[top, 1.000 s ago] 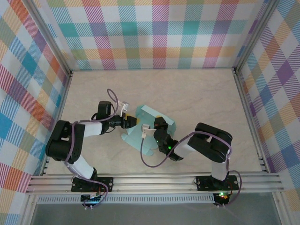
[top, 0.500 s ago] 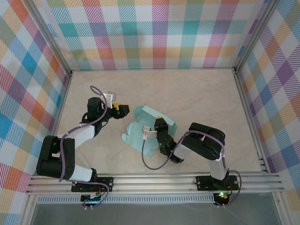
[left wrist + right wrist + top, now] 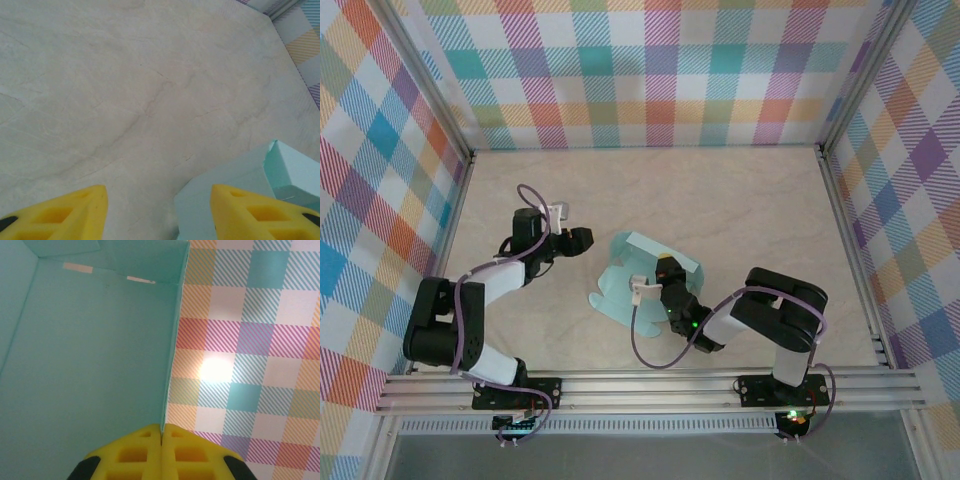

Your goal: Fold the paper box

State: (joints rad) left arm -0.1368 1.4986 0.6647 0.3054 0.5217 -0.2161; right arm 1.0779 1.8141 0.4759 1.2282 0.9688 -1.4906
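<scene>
Left pincer [image 3: 578,238] has pulled back from the box [image 3: 620,285] since a second ago. It now sits up-left of the card, apart from it. Box has shifted as well, its lower flap drawn in.

Top view: box lies near the middle of the tabletop [image 3: 740,200], partly folded, with one wall raised along its far right side. Right pincer [image 3: 667,268] is at that raised side, its arm curling in from the right. Plaid walls [image 3: 640,80] ring the tabletop.

Left wrist view: yellow fingers [image 3: 65,210] are spread wide and hold nothing. Marbled tabletop [image 3: 125,75] lies ahead. A mint corner of the box [image 3: 235,175] sits low right, reaching in beside the right-hand finger; contact cannot be told.

Right wrist view: yellow fingers [image 3: 135,452] are pressed together on the thin edge of an upright box wall [image 3: 90,350], pinching it. Mint inner face lies to the left of that edge, plaid wall [image 3: 240,340] to the right.
</scene>
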